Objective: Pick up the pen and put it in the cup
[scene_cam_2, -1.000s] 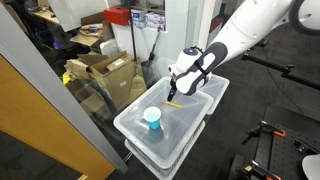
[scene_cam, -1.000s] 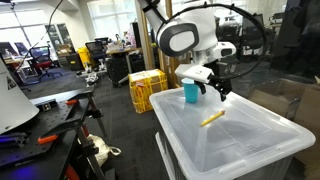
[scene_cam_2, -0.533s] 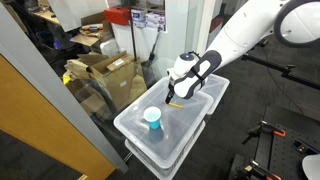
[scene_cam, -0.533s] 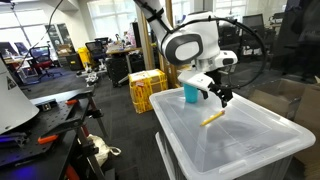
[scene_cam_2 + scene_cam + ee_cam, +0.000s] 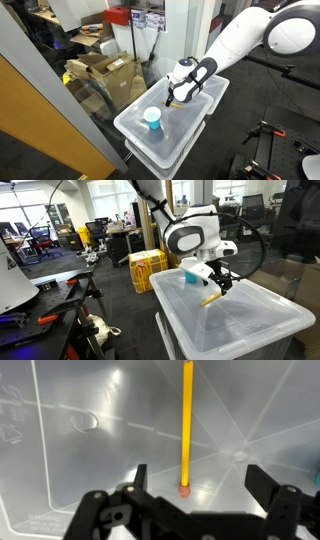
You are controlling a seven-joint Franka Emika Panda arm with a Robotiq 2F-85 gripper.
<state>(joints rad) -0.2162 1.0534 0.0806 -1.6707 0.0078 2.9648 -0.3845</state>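
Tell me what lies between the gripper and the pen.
Nothing. In the wrist view, only the bare bin lid separates the open gripper from the yellow pen.

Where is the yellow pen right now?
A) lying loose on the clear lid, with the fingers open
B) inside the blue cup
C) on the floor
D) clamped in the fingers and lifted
A: in the wrist view the pen lies flat on the clear lid, its near end in the gap of the open gripper, with neither of the fingers touching it.

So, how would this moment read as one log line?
hand: open, over pen | pen: on lid, ungrasped | cup: upright, apart
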